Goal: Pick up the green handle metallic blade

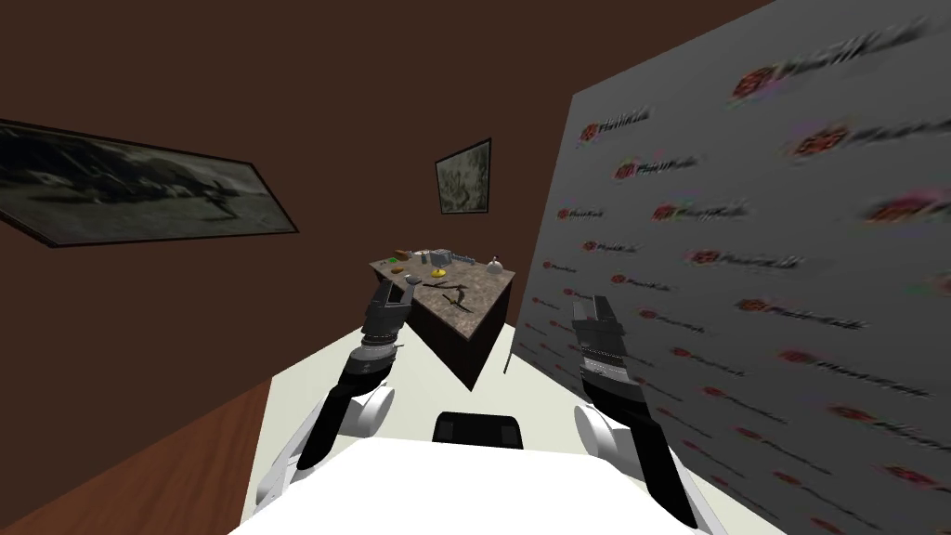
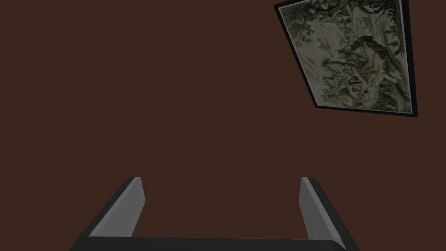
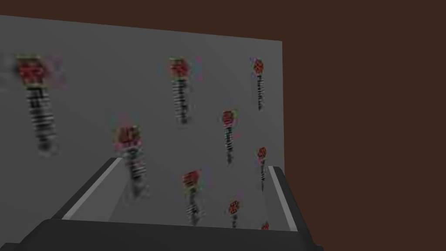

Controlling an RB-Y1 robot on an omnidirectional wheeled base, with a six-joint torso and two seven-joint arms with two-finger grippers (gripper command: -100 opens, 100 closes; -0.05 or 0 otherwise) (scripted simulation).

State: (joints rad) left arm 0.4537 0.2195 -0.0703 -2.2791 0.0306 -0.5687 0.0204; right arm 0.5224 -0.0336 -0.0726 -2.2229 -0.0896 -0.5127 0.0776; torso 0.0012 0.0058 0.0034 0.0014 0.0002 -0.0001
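jaws: both released, empty
left gripper [image 1: 401,290]: centre frame, at table [image 1: 483,311] left edge
right gripper [image 1: 594,311]: right of centre, beside grey wall [image 1: 743,371]

Nothing legible for you in this one. The grey wall panel [image 1: 743,279] on your right carried a repeating print: a red emblem [image 1: 590,132] followed by one dark word [image 1: 624,120], stamped in staggered rows across the whole face. In the head view the lettering was too smeared to make out a single letter. In the right wrist view the same print stood turned on end, emblem above word, and it was just as unreadable there.
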